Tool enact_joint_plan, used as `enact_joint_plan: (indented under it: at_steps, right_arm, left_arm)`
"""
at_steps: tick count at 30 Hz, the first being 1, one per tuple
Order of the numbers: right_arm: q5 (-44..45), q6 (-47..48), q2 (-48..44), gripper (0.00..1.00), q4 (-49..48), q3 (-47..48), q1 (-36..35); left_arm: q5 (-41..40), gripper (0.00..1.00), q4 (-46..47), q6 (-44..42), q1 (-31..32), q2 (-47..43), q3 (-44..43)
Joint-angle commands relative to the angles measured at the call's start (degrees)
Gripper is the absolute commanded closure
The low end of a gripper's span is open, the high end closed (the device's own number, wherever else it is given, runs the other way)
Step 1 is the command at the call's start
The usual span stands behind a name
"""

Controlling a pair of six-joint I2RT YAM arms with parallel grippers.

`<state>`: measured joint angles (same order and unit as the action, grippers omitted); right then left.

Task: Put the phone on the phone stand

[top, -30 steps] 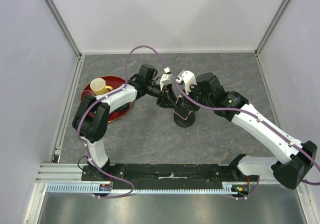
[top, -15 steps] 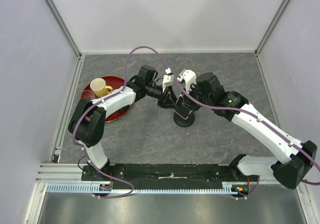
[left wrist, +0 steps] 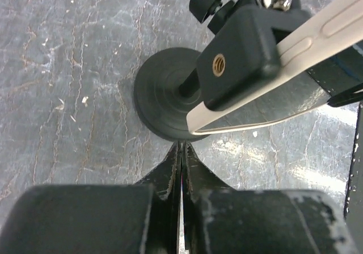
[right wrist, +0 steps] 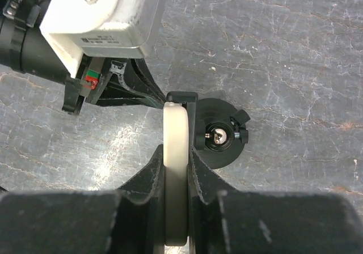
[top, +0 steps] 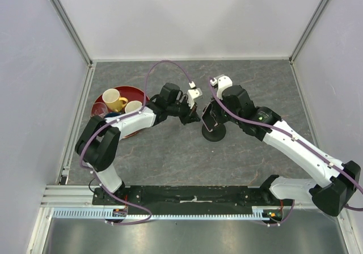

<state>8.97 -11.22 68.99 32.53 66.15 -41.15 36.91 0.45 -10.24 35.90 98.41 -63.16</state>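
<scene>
The phone (right wrist: 176, 146) is edge-on between the right gripper's (right wrist: 177, 153) fingers, which are shut on its cream sides. In the top view the right gripper (top: 211, 115) holds the phone (top: 208, 123) upright over the phone stand's round black base (top: 216, 134). In the left wrist view the stand's clamp cradle (left wrist: 238, 55) sits against the phone's cream back (left wrist: 317, 33), above the disc base (left wrist: 161, 95). The left gripper (left wrist: 181, 144) is shut and empty, its tips just short of the base rim. It lies left of the stand in the top view (top: 194, 117).
A red tray (top: 136, 130) at the left holds a yellow mug (top: 114, 99) and a white mug (top: 134, 106). The left arm's wrist camera housing (right wrist: 102, 16) is close to the phone. Walls enclose the grey tabletop.
The left gripper has backed off a little to the left of the stand and its arm has swung lower, uncovering the white mug. The right wrist has turned with the phone.
</scene>
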Motion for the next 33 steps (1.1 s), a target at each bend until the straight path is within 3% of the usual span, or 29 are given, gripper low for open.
enact_joint_plan:
  at_steps: [1, 3, 4, 7, 9, 14, 20, 28, 30, 31, 33]
  right_arm:
    - [-0.9, -0.5, -0.2, 1.0, 1.1, -0.6, -0.3]
    - [-2.0, 0.2, -0.6, 1.0, 1.2, -0.4, -0.3]
    - [-2.2, 0.4, -1.0, 1.0, 1.3, -0.3, -0.3]
    - [-1.9, 0.8, -1.1, 1.0, 2.3, 0.0, -0.3]
    - [-1.9, 0.2, -1.0, 1.0, 2.8, 0.6, -0.3]
    - [1.9, -1.3, -2.0, 1.0, 5.8, 4.7, -0.3]
    - [9.3, 1.2, -3.9, 1.0, 12.1, 12.3, 0.6]
    - [11.9, 4.8, -6.1, 1.0, 14.8, 14.6, 6.8]
    - [15.5, 1.0, -6.8, 1.0, 14.8, 14.4, 8.4]
    - [22.5, -1.1, -7.5, 1.0, 14.7, 14.2, 8.8]
    - [28.0, -6.3, -8.2, 1.0, 16.1, 13.9, 9.5]
  left_arm:
    - [-3.9, 0.97, 0.5, 1.9, 0.0, -3.8, 1.0]
    - [-3.7, 0.88, -1.6, 2.4, -0.5, -6.4, 1.0]
    - [-3.4, 0.72, -3.7, 2.9, -0.7, -7.3, 1.0]
    - [-2.6, 0.54, -5.6, 4.6, -1.3, -12.7, 2.2]
    - [-2.9, 0.48, -7.1, 5.7, -1.9, -16.6, 2.6]
    - [-4.1, 0.48, -10.5, 8.0, -3.0, -22.4, 2.9]
    - [-2.5, 0.47, -7.8, 9.1, -3.0, -26.8, 5.5]
    - [0.1, 0.48, -8.3, 14.3, -2.9, -27.8, 6.0]
    - [-0.1, 0.49, -8.6, 14.3, -2.9, -29.2, 6.0]
    - [-0.4, 0.49, -8.4, 14.5, -2.9, -29.6, 6.1]
    - [-1.3, 0.49, -8.4, 15.3, -2.9, -30.5, 6.2]
